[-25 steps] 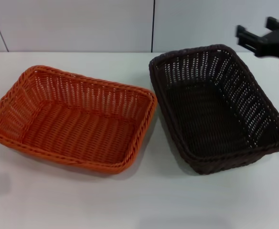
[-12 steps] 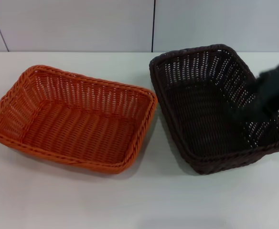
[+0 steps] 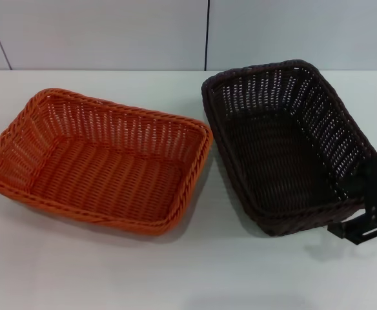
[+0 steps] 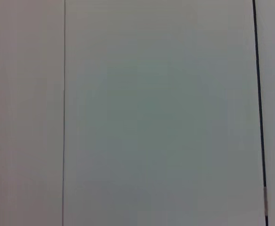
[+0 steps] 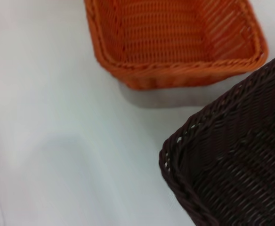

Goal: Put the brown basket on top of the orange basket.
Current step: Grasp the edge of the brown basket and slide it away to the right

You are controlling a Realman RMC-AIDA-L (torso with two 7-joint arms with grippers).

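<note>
Head view: brown basket point(image 3: 290, 145) on white table point(image 3: 175, 271), right side, just beside orange basket point(image 3: 98, 160), rims near but apart. Right gripper point(image 3: 368, 206) now low at near right corner of brown basket, astride the rim; one second ago high above far right rim, half a second ago over right wall. Descent judged as approach to a grasp at that corner. Fingers open; nothing seen held. Both baskets unmoved; stacking not yet begun.

Left wrist view: blank wall panel only; left gripper not shown, arm parked out of the work area.

Right wrist view: brown basket corner point(image 5: 231, 165) close below camera, orange basket point(image 5: 175, 42) beyond, bare table between. Own fingers not visible.
</note>
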